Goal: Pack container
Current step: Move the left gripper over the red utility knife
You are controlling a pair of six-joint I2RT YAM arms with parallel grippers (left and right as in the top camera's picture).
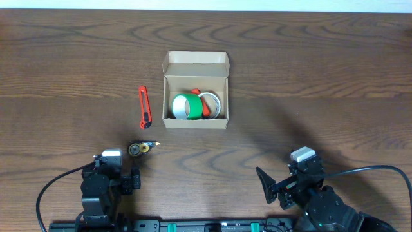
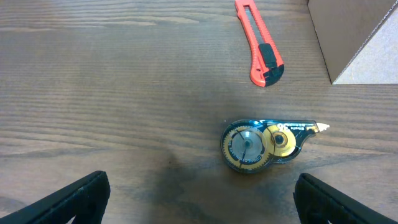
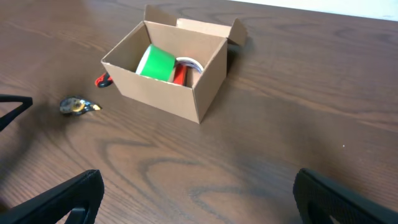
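The wooden table (image 1: 322,77) fills the overhead view. On it the container (image 1: 196,63) sits just above centre, its flap lid folded back toward the top of the frame so the mouth faces up for loading. Both arms are at the bottom edge, one in each lower corner and well apart from the box, so nothing blocks the way to it. The left gripper (image 2: 202,208) has its fingers spread wide with nothing between them, and in the left wrist view only bare wood shows in the gap. The right gripper (image 3: 199,205) is likewise released and empty, looking across the table at the box in the upper middle of its frame. Inside the box a green tape roll (image 1: 185,107) stands on edge on the left side and a white tape roll (image 1: 211,103) on the right. A red item (image 1: 205,109) is wedged between them, too hidden to identify. Outside, to the left of the box, lies an orange utility knife (image 1: 144,107). Below it, nearest the left arm, is a small correction tape dispenser (image 1: 141,148), which looks like the likeliest next pick since it lies directly ahead of the open left fingers.
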